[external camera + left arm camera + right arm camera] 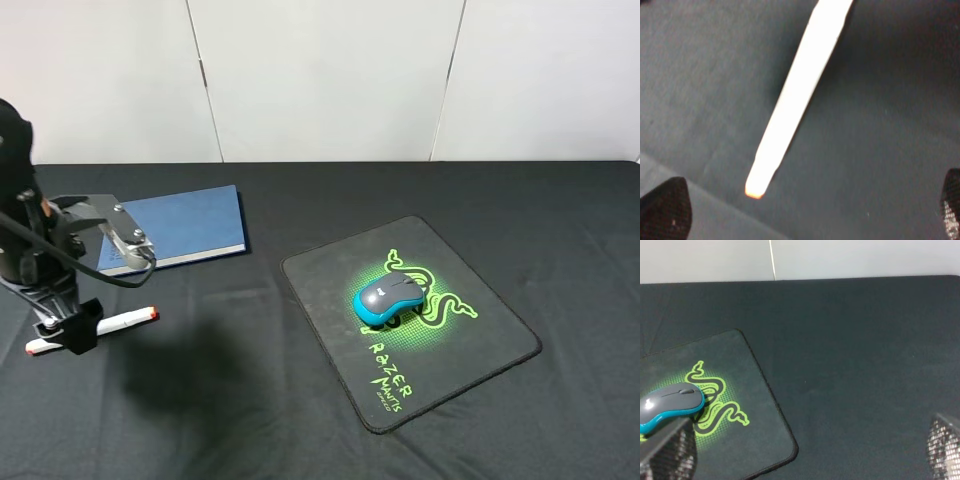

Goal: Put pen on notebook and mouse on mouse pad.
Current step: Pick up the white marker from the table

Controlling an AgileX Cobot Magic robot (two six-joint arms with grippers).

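Note:
The white pen (125, 321) lies on the black cloth at the front left, its red-orange tip (754, 193) showing in the left wrist view. My left gripper (72, 335) hangs low over it and is open, with its dark fingertips (665, 210) wide apart on either side of the pen (795, 95). The dark blue notebook (185, 225) lies closed just behind that arm. The grey and teal mouse (390, 297) sits on the green logo of the black mouse pad (470, 350). My right gripper (807, 452) is open and empty, away from the mouse (671, 402), and does not show in the exterior view.
Black cloth (560, 230) covers the whole table, with a white panelled wall (330, 80) behind its far edge. The left arm's cable and metal bracket (125, 240) overlap the notebook's near left corner. Bare cloth lies between the notebook and the mouse pad (760, 405).

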